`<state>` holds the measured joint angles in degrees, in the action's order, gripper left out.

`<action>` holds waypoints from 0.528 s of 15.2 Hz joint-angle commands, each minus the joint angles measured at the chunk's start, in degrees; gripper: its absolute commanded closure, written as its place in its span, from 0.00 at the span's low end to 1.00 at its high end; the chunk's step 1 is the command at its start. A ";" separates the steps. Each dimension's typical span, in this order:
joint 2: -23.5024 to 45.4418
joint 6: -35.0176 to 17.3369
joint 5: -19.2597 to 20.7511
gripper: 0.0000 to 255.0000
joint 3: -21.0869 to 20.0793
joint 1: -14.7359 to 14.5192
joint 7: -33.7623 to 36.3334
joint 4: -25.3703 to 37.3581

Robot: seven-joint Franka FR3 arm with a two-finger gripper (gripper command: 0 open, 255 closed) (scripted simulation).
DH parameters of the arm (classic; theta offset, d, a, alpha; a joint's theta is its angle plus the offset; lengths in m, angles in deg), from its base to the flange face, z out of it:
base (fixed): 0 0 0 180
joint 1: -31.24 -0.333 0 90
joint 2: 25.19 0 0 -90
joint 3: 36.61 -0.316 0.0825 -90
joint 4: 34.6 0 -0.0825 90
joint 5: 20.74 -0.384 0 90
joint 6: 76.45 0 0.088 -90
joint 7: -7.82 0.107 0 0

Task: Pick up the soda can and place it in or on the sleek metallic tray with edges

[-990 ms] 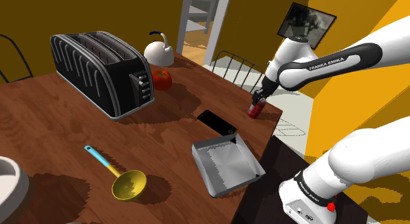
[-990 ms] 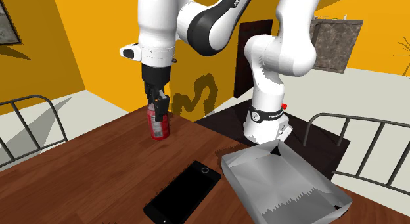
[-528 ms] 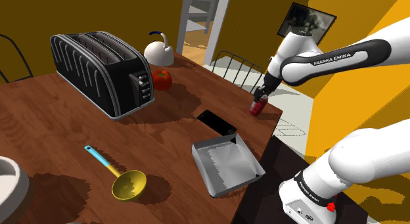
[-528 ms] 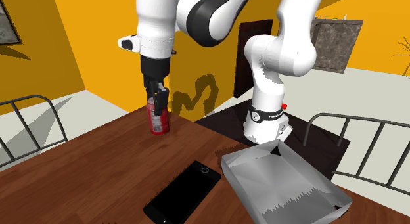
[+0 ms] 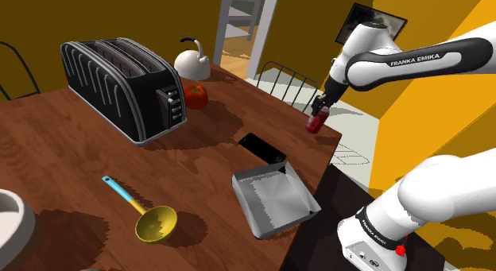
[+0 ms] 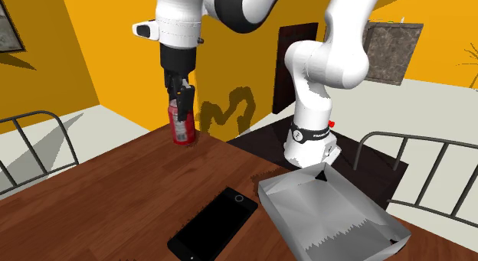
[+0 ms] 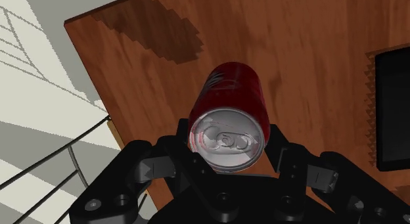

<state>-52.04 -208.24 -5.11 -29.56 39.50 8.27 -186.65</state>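
Ochre-orange walls (image 6: 99, 37) enclose the room above a pale floor (image 6: 429, 99). Thin dark metal chairs (image 5: 282, 71) stand near the edges of the dark wooden surface (image 5: 95, 166). A white-framed doorway (image 5: 236, 35) opens in the far wall. A dark framed picture (image 5: 389, 19) hangs toward the shoulder view's right.

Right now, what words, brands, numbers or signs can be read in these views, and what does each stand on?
"FRANKA EMIKA": on the arm's white link, in the shoulder view.
Too small to read: white lettering on the black band at the arm's base.
Not readable as text: a pale mark on the red side of the soda can.
No legible labels: the toaster.
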 commanded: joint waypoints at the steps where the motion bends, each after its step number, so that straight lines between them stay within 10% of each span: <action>1: -1.03 2.08 -0.37 1.00 -0.10 -0.16 -0.37 1.06; 8: -3.46 8.19 -1.32 1.00 -0.42 -0.53 -1.44 4.79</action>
<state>-55.04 -201.11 -6.26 -29.87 39.04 6.95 -182.46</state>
